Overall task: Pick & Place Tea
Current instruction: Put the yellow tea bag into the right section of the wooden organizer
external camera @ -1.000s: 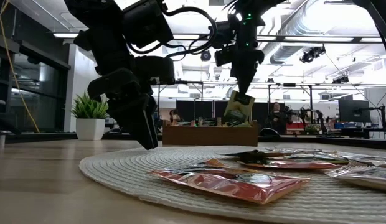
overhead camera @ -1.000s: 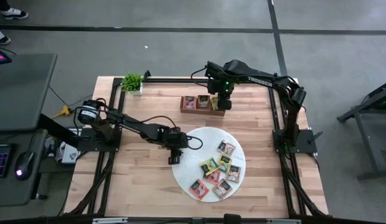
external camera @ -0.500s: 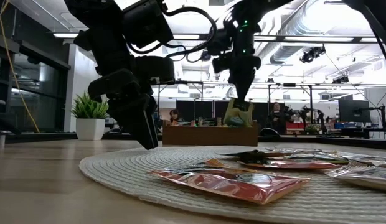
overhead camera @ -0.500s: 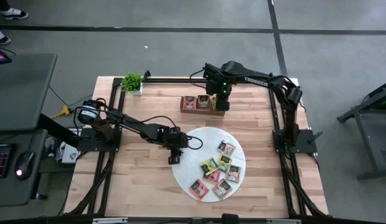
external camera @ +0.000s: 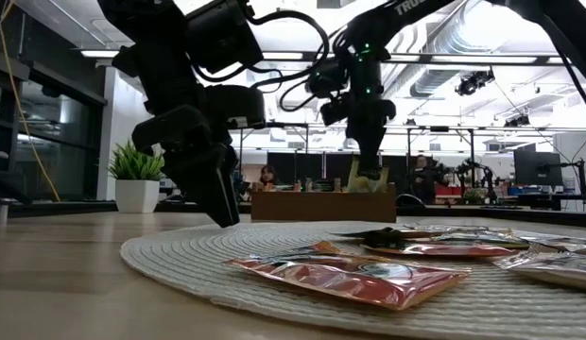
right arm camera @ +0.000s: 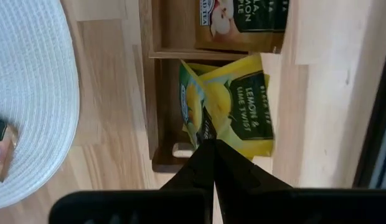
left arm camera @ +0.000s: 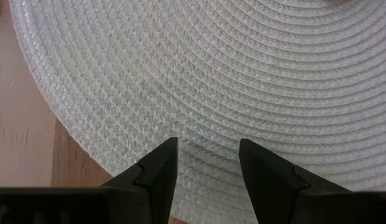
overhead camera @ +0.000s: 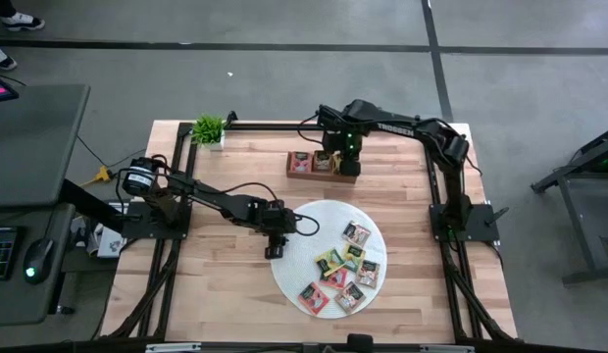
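The right gripper (right arm camera: 208, 146) hung over the wooden tray (overhead camera: 319, 174) near the far edge of the counter (overhead camera: 226, 294), jaws pinched shut on a yellow lemon tea packet (right arm camera: 233, 112). That packet was a flat square wrapper, bright yellow with a dark green label panel and a lemon printed on it. In the low view it stood up on edge (external camera: 367, 174) in the right-hand end compartment of the tray, lower edge inside the compartment, top edge in the jaws. A second lemon packet (right arm camera: 192, 109) sat edge-on right against it in the same compartment. Next compartment along, a dark green apple packet (right arm camera: 243, 18) lay flat.

The rest of the tea, loose packets (overhead camera: 343, 270) in red, yellow, green and dark wrappers, lay flat and scattered on the round white woven mat (overhead camera: 294, 245), mostly on the half toward the counter's right edge.

The left gripper (left arm camera: 205, 165) hovered just above the mat's left rim, jaws partly open, holding nothing.

A small potted plant (overhead camera: 209, 128) stood at the far left corner.
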Controlling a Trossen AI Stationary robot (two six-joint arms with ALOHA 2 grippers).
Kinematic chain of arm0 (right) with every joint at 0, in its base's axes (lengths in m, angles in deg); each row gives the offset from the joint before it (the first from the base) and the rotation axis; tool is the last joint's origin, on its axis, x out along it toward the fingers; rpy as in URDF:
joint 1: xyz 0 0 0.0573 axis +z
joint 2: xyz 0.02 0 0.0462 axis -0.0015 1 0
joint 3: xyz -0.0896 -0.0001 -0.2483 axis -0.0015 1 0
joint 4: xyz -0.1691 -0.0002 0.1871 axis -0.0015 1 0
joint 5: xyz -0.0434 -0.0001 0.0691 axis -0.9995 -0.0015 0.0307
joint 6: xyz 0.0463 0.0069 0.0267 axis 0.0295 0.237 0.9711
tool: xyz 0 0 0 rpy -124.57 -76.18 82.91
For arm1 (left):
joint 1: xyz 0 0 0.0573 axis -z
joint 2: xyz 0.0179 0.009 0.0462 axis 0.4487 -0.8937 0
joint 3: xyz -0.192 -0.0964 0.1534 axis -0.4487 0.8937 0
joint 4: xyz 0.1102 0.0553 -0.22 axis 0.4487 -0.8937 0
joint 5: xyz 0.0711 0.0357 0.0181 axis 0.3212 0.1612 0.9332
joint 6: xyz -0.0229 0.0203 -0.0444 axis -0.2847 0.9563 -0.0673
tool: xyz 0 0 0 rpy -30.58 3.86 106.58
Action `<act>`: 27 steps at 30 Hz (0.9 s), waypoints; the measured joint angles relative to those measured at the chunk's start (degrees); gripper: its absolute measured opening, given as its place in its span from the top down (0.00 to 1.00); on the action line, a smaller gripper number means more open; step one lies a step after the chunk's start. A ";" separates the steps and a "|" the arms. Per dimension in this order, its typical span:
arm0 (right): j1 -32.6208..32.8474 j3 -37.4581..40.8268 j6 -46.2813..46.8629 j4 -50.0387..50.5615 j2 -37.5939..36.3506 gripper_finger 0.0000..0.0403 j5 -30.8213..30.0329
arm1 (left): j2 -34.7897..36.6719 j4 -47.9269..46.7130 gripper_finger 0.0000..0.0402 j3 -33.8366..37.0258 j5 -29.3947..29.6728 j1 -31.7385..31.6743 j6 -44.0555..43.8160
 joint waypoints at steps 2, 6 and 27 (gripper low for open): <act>-0.01 0.00 -0.02 -0.23 0.82 1.00 0.10 | 0.00 -0.23 0.58 0.00 0.00 0.00 0.00; 0.00 0.00 -0.02 -0.41 2.43 1.00 0.27 | 0.00 -0.25 0.58 0.00 -0.02 0.00 0.00; 1.14 0.00 0.46 -4.35 3.79 0.88 -8.15 | 0.00 -0.27 0.58 0.00 -0.15 0.00 -0.01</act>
